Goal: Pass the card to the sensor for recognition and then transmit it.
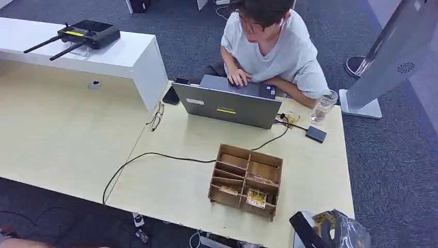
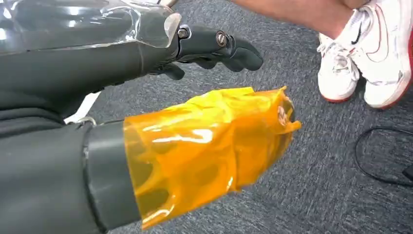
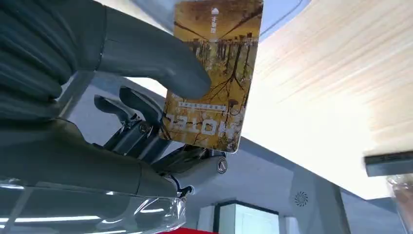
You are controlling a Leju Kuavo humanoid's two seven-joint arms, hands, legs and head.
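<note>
One broad tabletop (image 1: 170,186) spreads below me, a person (image 1: 274,46) typing at a laptop (image 1: 227,106) beyond the wooden card box (image 1: 247,178). Near the far right edge sits the small dark sensor (image 1: 315,134). My right hand (image 3: 146,102) pinches the card (image 3: 214,73) between thumb and fingers; a loose pinch could drop it in transit. My left hand (image 2: 195,63) hangs over carpet, fingers curled, holding nothing.
</note>
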